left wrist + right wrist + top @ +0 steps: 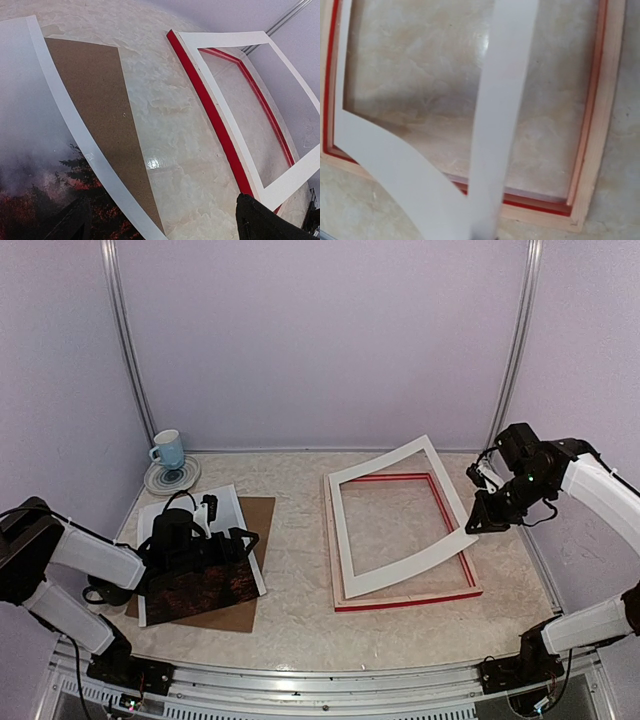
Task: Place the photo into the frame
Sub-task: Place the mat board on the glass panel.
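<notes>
At right, the frame [410, 601] lies lengthwise front-to-back.

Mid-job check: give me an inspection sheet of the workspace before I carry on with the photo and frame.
Surface: pale marbled table, glossy.
Job's things: photo lies face up on a brown board, left side; frame lies wood side up, right side, with no photo in it yet.
Clutter: white mat bowed up over the frame; blue cup on a saucer, far left corner.
Grippers: left gripper open, over the photo; right gripper shut on the mat's right edge.
Cables: left wrist cable loops above the arm; right wrist cable hangs slack.
Surroundings: lilac walls, metal corner posts.
</notes>
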You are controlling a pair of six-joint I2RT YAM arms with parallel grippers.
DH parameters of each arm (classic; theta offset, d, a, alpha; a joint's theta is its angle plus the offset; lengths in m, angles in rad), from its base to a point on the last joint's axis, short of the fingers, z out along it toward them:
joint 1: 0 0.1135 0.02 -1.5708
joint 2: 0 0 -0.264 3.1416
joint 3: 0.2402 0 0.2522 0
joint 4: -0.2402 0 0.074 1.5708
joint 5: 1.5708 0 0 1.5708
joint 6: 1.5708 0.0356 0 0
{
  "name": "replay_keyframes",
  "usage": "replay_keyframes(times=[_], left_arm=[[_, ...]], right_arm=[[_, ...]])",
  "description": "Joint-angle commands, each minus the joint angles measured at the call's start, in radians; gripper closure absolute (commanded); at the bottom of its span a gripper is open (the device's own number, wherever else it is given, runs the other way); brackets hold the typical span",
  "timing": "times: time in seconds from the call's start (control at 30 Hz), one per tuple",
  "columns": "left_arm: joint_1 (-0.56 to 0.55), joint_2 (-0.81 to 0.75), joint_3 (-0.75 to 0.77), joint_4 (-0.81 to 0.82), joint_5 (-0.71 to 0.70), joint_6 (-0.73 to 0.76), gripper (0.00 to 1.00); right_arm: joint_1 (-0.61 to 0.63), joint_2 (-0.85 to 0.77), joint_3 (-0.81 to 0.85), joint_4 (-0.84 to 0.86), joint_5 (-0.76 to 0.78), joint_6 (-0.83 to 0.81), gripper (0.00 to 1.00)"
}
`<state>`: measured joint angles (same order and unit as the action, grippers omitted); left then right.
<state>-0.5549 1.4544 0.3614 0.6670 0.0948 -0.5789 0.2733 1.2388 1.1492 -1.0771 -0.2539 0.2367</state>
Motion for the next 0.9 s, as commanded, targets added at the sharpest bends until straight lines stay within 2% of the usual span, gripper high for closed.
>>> replay_keyframes(times=[0.0,0.6,0.87], left_arm=[[0.009,0.014,-0.006,0.035,0.008,-0.004,0.01],[0.009,0.027,-0.006,0.044,0.011,-0.012,0.01],[0.009,0.027,-0.006,0.043,0.015,-0.012,0.01]], right_arm=[[-0.012,-0.035,0.018,-0.030,0.026,-0.001,0.89],[-0.011,-0.059,-0.046,0.000,-0.035,0.012,0.89],[-0.011,-0.043,-0.082,0.041,-0.058,0.016,0.85]])
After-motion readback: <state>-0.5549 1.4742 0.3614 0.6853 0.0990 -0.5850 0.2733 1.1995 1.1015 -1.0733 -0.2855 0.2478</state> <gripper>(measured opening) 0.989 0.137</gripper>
